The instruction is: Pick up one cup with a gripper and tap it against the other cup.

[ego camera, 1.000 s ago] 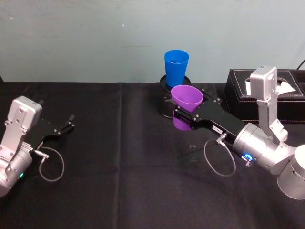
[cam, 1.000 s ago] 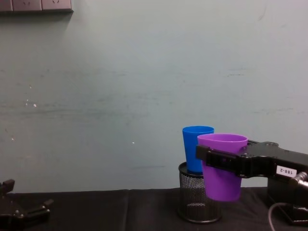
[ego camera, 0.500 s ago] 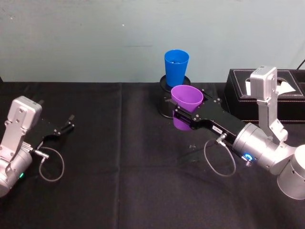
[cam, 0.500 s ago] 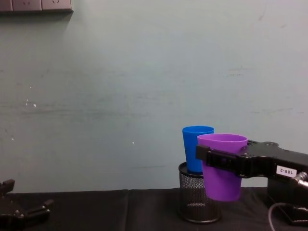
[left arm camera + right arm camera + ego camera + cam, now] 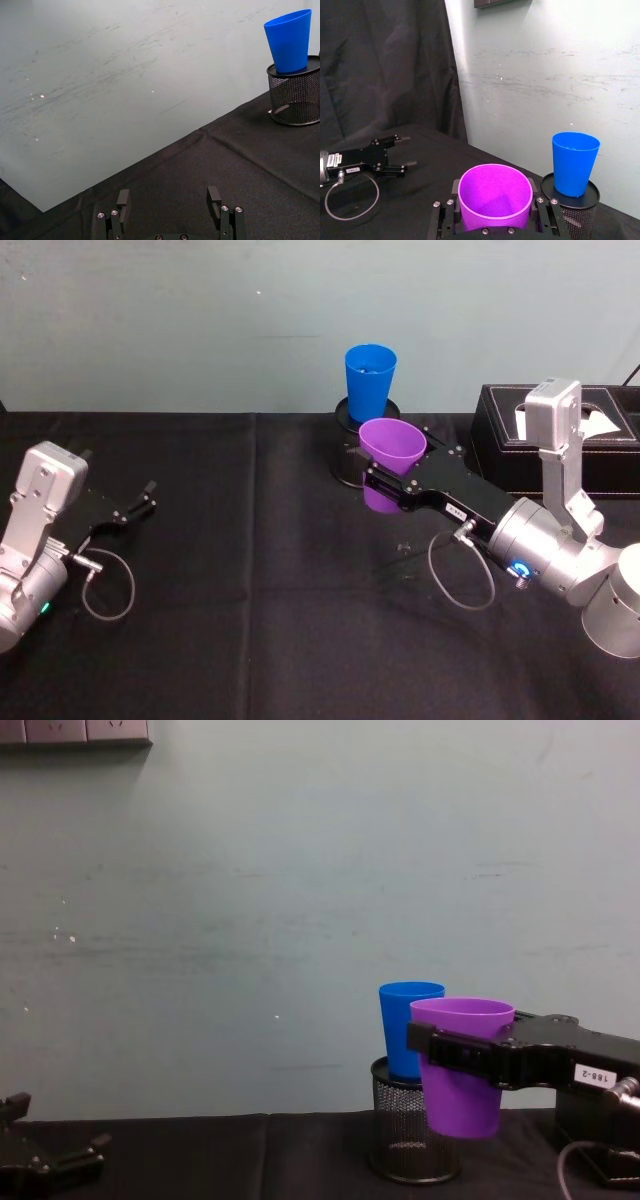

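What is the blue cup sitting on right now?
The blue cup stands upright on top of the black mesh pen holder. The holder's inside cannot be seen.

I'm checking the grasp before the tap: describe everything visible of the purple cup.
The purple cup is a smooth, handleless, tapered tumbler that looks plastic, empty, upright with its mouth up. The right gripper clamps it below the rim, black fingers on opposite sides, holding it clear of the black tablecloth. It hangs near the blue cup on the mesh holder, apart from it in the right wrist view.
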Available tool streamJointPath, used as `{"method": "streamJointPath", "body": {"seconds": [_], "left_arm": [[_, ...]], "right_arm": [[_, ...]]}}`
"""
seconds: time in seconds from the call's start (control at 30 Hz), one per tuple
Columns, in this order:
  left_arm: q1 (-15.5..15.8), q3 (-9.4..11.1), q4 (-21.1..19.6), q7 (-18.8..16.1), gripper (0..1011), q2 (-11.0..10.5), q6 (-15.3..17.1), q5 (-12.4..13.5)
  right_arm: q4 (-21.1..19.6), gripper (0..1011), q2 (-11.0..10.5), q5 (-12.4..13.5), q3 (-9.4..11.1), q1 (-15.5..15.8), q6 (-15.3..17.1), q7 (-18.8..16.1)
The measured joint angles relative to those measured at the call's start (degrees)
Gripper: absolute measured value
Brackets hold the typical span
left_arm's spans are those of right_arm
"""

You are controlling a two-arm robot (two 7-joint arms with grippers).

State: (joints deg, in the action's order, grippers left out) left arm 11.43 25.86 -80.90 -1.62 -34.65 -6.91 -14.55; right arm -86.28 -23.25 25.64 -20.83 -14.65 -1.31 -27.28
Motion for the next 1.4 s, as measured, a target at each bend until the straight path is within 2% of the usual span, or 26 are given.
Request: {"method": "streamJointPath", "body": {"seconds": [1.03,1.2,1.4], "left_arm": [[0.0,0.0,0.0,0.0,1000,0.0,0.0,0.0],[0.0,0.0,0.0,0.0,1000,0.0,0.0,0.0],[0.0,0.0,0.0,0.0,1000,0.0,0.0,0.0]], "right_arm": [[0.5,734,0.3,-0.2,-0.1,-0.4,0.0,0.5],[4.4,734,2.1,-1.2,-1.1,-3.5,0.1,1.3],[10.5,734,4.2,-1.4,-1.9,-8.1,0.0,0.3]]}}
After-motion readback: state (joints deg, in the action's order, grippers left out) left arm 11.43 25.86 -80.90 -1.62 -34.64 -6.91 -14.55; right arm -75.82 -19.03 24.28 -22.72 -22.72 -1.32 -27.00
